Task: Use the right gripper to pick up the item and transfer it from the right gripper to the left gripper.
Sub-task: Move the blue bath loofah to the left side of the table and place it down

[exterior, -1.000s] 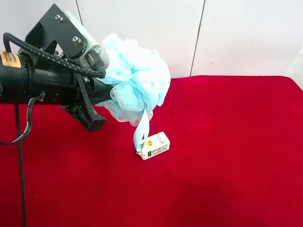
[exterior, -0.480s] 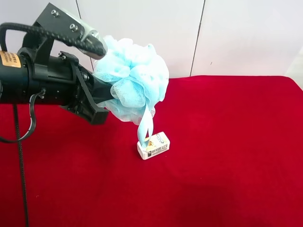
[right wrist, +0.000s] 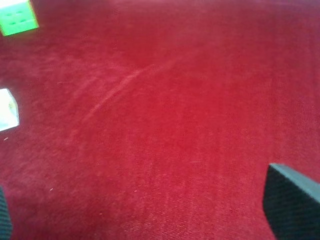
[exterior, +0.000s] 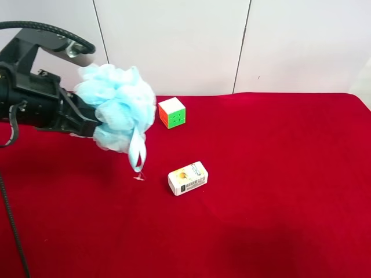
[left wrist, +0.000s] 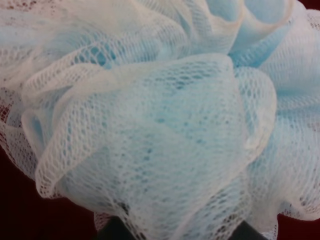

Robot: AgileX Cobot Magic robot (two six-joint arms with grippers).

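Note:
The light blue mesh pouf point(exterior: 115, 109) hangs in the air at the exterior high view's left, held by my left gripper point(exterior: 91, 123), which is shut on it. Its ribbon loop point(exterior: 137, 152) dangles down to just above the red cloth. In the left wrist view the pouf point(left wrist: 165, 125) fills the picture, with the black fingertips point(left wrist: 111, 231) at its edge. My right gripper point(right wrist: 147, 212) is open and empty over bare red cloth, only its black fingertips point(right wrist: 292, 200) showing. It is out of the exterior high view.
A multicoloured puzzle cube point(exterior: 172, 112) sits at the back of the red table point(exterior: 278, 174), right of the pouf; it also shows in the right wrist view point(right wrist: 17, 17). A small white printed box point(exterior: 188, 178) lies mid-table, also in the right wrist view point(right wrist: 7, 115).
The left arm has drawn back to the view's left and down with the pouf in its grip. The cube behind it has come into view. The ribbon has moved off the white box.

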